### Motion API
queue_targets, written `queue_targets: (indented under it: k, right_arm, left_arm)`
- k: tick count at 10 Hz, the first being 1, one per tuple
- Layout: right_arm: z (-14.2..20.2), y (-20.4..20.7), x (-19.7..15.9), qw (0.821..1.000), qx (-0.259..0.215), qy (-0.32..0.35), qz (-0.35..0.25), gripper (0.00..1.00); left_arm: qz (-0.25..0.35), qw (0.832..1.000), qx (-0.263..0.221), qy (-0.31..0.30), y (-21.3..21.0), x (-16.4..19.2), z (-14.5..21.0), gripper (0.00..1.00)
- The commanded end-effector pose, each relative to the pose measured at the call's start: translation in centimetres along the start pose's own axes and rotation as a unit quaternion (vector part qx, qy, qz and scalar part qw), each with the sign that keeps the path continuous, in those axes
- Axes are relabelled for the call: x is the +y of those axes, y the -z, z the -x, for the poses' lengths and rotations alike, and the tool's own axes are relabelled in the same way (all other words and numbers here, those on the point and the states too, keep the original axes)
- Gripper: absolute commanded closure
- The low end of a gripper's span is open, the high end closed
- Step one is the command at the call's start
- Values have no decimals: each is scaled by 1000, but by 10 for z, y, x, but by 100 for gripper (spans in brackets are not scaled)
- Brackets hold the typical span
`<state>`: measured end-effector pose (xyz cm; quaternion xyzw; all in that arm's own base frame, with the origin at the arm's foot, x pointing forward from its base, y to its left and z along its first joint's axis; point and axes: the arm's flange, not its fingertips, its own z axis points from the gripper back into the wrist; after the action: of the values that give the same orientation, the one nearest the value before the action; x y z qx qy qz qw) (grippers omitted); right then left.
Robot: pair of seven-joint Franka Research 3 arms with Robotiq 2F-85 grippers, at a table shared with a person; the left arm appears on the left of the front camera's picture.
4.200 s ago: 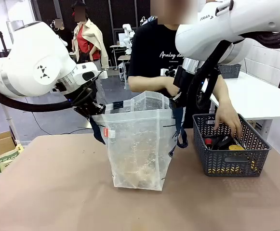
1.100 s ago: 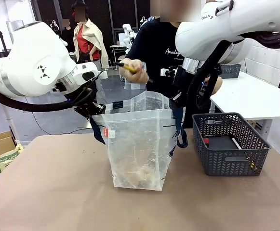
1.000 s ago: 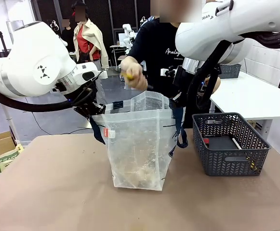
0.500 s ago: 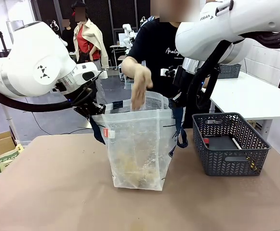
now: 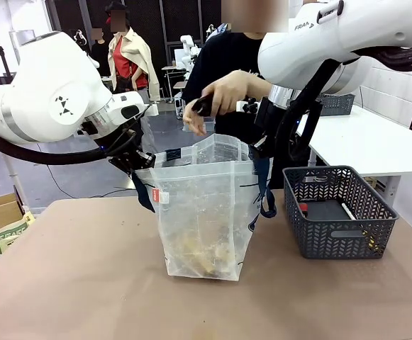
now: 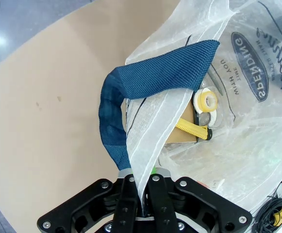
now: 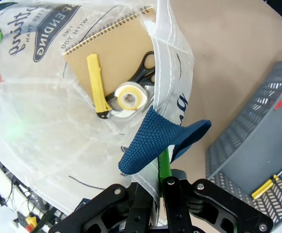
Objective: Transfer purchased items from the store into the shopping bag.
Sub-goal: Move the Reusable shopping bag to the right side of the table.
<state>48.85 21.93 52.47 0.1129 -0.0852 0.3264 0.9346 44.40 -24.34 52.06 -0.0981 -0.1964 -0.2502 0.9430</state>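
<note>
shopping bag [image 5: 206,212], rim clamped — left end effector [image 6: 141,188]

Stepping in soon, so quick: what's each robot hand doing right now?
Left hand: shut on the shopping bag at its rim.
Right hand: shut on the shopping bag's other side.

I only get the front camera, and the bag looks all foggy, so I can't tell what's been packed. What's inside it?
Observer: In the right wrist view, a brown spiral notebook lies inside the shopping bag.
Operator: Is anything on top of it?
Observer: Yes. A yellow box cutter, a yellow tape roll and black-handled scissors lie over it.
Operator: Are the robot's end effectors really pinching the bag?
Observer: Yes. The left end effector and the right end effector are each shut on the bag's rim.
</note>
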Motion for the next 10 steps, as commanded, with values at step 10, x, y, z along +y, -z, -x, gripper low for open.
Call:
queue_targets:
  k: [10]
  right_arm:
    - [0,0,-1,1000,-1,2,0,100]
  left_arm:
    - [-1,1000,-3,-1,-3,2,0,100]
